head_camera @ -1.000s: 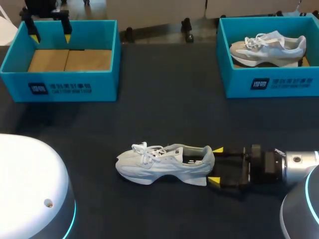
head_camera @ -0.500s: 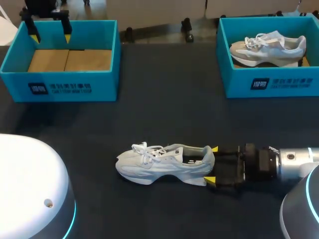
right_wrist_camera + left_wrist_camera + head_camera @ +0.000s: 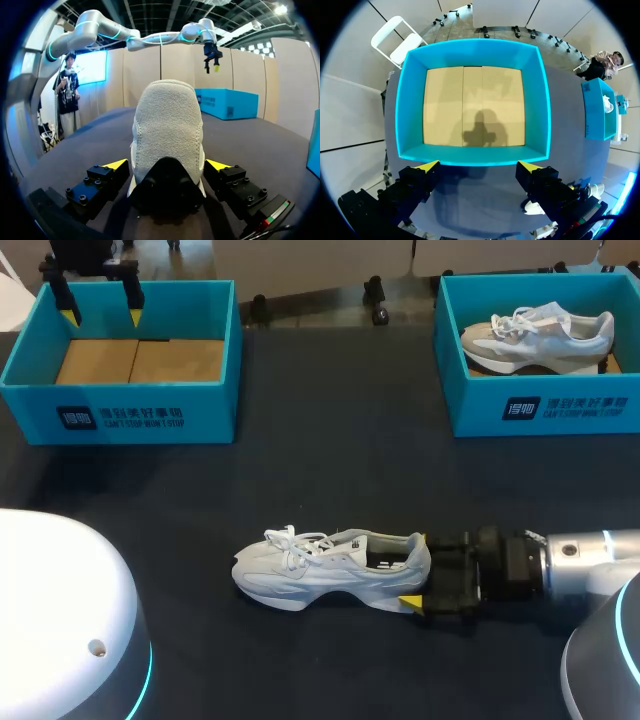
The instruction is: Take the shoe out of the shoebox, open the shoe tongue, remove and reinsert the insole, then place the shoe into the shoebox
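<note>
A white lace-up shoe [image 3: 325, 567] lies on its sole in the middle of the dark table, toe to the left, heel to the right. My right gripper [image 3: 412, 570] is open at table height, its yellow fingertips [image 3: 411, 601] on either side of the heel. In the right wrist view the heel [image 3: 167, 131] fills the gap between the open fingers [image 3: 116, 164]; I cannot tell if they touch it. My left gripper [image 3: 100, 302] hangs open above the far-left teal shoebox [image 3: 125, 410]. That empty box [image 3: 472, 102] lies below the left gripper [image 3: 477, 167] in its wrist view.
A second teal shoebox [image 3: 545, 405] at the far right holds another white shoe [image 3: 535, 335]. Open dark tabletop [image 3: 330, 460] lies between the two boxes and in front of the loose shoe.
My right gripper has slid left along the table, so its open fingers now straddle the shoe's heel. The shoe and the left arm have not moved.
</note>
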`<state>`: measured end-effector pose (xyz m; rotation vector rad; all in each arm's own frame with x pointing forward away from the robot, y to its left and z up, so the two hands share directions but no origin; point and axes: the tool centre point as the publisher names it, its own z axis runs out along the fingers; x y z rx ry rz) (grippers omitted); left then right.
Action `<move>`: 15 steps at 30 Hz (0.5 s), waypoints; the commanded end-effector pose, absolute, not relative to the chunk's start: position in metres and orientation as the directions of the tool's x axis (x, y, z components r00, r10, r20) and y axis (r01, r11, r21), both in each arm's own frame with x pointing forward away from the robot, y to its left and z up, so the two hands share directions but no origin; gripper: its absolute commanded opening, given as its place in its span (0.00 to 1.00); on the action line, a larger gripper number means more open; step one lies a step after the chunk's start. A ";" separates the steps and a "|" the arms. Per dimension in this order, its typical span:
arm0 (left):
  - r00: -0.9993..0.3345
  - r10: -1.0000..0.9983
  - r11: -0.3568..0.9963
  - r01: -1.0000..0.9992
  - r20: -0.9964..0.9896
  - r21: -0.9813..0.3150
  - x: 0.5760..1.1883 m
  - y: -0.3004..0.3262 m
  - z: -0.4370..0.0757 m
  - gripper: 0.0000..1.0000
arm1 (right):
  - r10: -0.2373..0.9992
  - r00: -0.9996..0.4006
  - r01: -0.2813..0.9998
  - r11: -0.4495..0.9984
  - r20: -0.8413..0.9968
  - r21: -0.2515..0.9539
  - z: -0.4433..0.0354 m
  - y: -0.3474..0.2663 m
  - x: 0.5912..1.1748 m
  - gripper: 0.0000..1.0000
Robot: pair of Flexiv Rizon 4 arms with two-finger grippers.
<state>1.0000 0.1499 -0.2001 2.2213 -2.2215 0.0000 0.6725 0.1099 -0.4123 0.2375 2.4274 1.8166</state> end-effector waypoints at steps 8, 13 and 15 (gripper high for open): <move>0.000 -1.000 0.000 -1.000 0.000 0.000 1.000 0.150 -0.200 1.00 | 0.166 -0.986 0.075 0.309 0.024 0.948 -0.416 0.124 0.679 1.00; 0.000 -1.000 0.000 -1.000 0.000 0.000 1.000 0.150 -0.200 1.00 | 0.168 -0.986 0.076 0.309 0.024 0.948 -0.416 0.128 0.678 1.00; 0.000 -1.000 0.000 -1.000 0.000 0.000 1.000 0.150 -0.200 1.00 | 0.168 -0.985 0.083 0.314 0.031 0.946 -0.418 0.130 0.678 1.00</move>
